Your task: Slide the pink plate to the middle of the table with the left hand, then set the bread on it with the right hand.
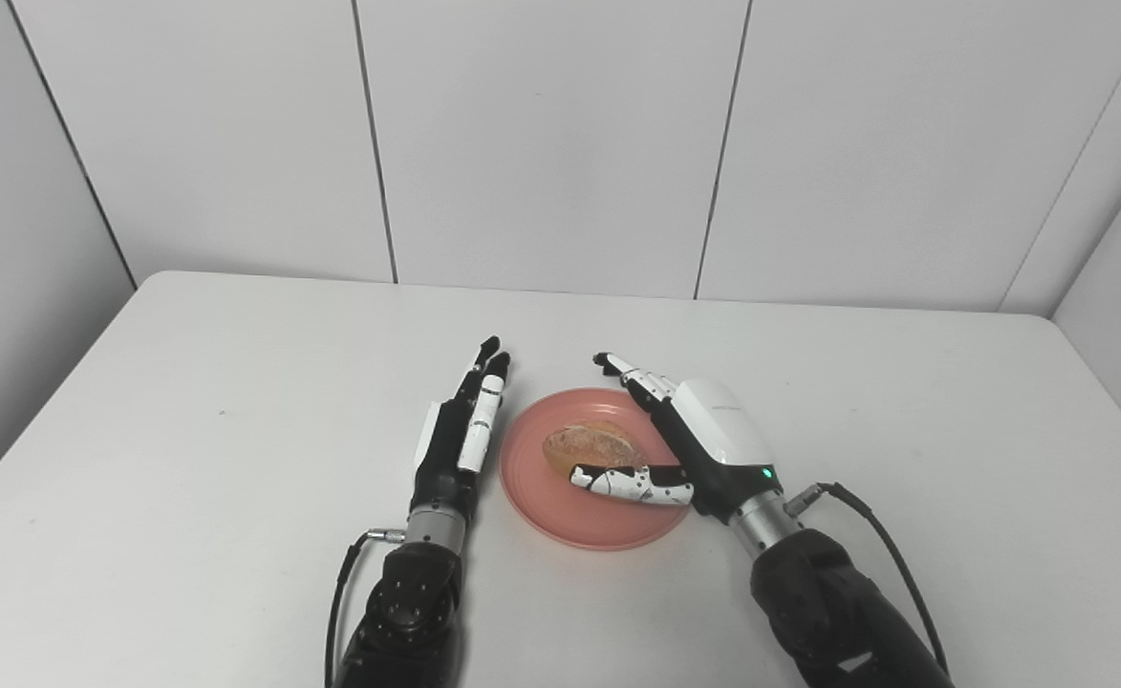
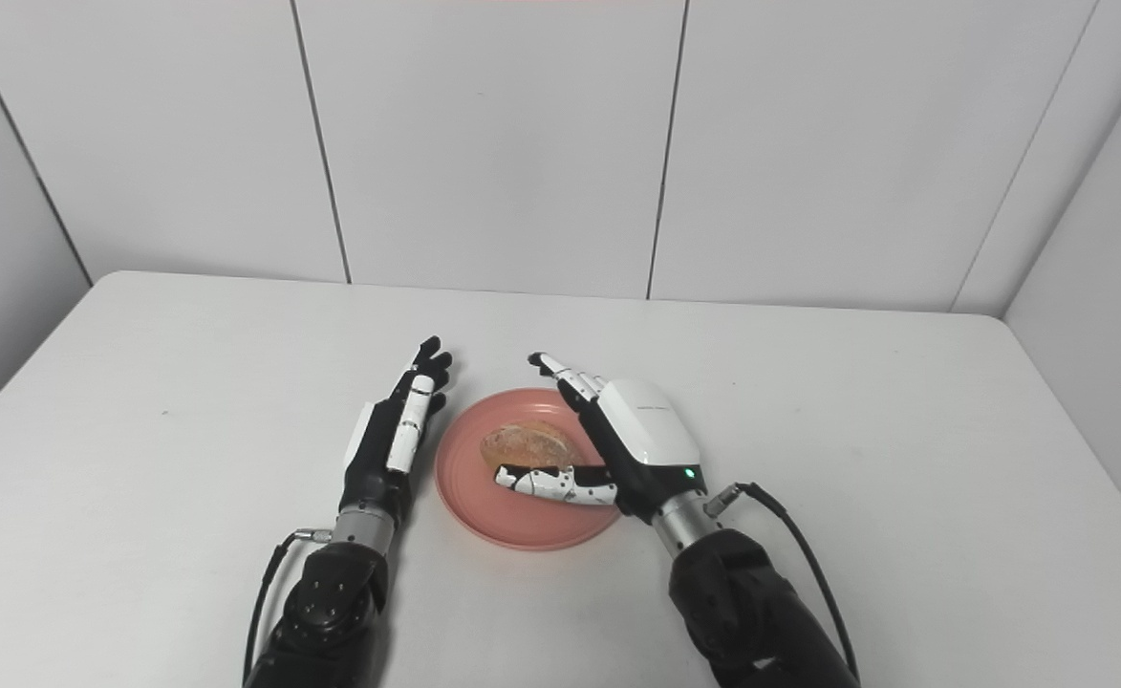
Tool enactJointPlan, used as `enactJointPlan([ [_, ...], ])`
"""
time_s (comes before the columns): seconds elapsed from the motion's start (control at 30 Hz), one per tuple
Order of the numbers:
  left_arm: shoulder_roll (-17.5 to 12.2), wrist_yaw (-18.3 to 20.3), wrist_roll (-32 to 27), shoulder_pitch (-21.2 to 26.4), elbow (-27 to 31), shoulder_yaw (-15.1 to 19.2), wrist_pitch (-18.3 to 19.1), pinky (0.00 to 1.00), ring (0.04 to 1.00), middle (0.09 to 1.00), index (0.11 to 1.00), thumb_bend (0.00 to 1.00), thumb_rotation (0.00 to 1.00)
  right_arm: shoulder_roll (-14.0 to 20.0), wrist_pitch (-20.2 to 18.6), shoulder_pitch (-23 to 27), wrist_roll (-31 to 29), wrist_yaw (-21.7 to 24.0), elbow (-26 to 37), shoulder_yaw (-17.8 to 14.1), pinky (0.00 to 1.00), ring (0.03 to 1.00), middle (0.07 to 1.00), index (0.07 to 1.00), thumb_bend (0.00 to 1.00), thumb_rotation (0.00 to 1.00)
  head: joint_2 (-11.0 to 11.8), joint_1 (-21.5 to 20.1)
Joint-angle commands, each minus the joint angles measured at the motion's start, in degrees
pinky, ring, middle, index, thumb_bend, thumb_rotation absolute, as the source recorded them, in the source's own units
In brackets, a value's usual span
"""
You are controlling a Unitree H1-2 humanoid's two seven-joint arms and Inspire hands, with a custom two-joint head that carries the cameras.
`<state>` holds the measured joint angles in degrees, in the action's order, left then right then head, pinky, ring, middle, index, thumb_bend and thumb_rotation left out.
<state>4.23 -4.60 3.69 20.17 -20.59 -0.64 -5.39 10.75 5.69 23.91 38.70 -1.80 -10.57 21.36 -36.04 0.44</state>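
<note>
The pink plate [image 1: 541, 497] lies on the white table [image 1: 187, 430] near its middle, between my two hands. A brown bread roll [image 1: 591, 445] lies on the plate. My left hand [image 1: 460, 430] is open with straight fingers, edge-on just left of the plate's rim, holding nothing. My right hand [image 1: 689, 440] is open over the plate's right side, fingers spread above the bread and thumb below it, not gripping it. The same scene shows in the right eye view, with the plate [image 2: 484, 506], the bread [image 2: 526, 444], the left hand [image 2: 393, 435] and the right hand [image 2: 617, 440].
Grey wall panels [image 1: 560, 143] stand close behind the table's far edge. A black cable [image 1: 890, 549] runs from my right wrist, and another cable [image 1: 340, 592] runs from the left wrist.
</note>
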Motion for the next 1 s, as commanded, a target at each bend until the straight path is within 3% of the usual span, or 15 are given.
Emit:
enactJointPlan([
  [0.0, -0.4, -0.2, 0.0, 1.2, 0.9, 0.1, -1.3, 0.95, 0.956, 0.939, 0.926, 0.53, 1.0, 0.2, 2.2, 1.1, -0.7, -0.9, 2.6, -1.0, 0.77, 0.844, 0.884, 0.911, 0.74, 0.87, 0.0, -0.1],
  [0.23, -0.9, 1.7, -1.4, 1.0, 1.2, -0.1, -1.1, 0.95, 0.957, 0.946, 0.936, 0.54, 1.0, -0.4, 3.5, -1.5, -9.1, 0.2, 3.9, -4.8, 0.84, 0.915, 0.944, 0.953, 0.72, 0.99, -0.2, -0.4],
  [0.43, -1.5, 2.3, -1.6, 0.8, 1.5, -0.5, -1.2, 0.95, 0.955, 0.944, 0.936, 0.53, 1.0, -3.0, 4.9, -2.7, -20.5, 1.6, 2.0, -9.1, 0.97, 0.996, 0.999, 1.0, 0.62, 1.0, -0.2, -1.2],
  [0.77, -2.0, 2.3, -2.6, 0.1, 2.9, 0.4, -1.3, 0.94, 0.943, 0.926, 0.909, 0.5, 1.0, -7.0, 4.2, -2.2, -30.4, 1.4, -2.6, -15.5, 1.0, 1.0, 1.0, 1.0, 0.69, 1.0, -0.2, -2.1],
  [0.97, -2.4, 2.4, -2.4, -0.1, 3.4, 0.7, -0.8, 0.94, 0.937, 0.921, 0.904, 0.5, 1.0, -9.7, 1.1, -2.5, -33.9, 1.4, -3.3, -18.0, 1.0, 1.0, 1.0, 1.0, 0.71, 1.0, -0.3, -3.1],
])
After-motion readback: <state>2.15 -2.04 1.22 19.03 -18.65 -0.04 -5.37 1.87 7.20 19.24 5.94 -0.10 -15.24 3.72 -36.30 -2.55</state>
